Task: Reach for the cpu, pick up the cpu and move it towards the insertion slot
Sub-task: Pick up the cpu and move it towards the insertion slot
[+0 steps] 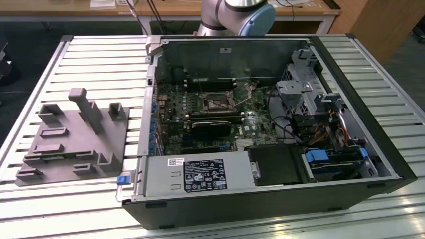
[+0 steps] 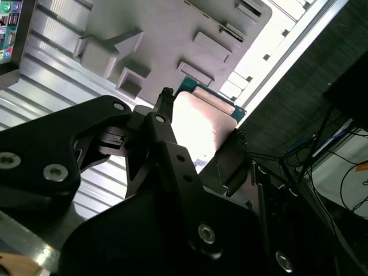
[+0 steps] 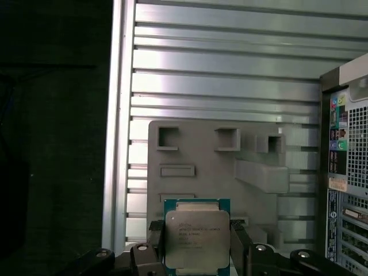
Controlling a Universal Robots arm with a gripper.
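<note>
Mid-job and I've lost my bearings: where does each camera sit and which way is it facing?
Exterior view: off the arm, high up, looking down into the open computer case and its insertion slot; the arm shows behind the case.
First wrist view: on the wrist, looking past the tool at the cpu it grips, grey fixture beyond.
Second wrist view: on the wrist, close along the tool's black linkage, facing that cpu.
Shared: both wrist views show cpu, tool and fixture.
</note>
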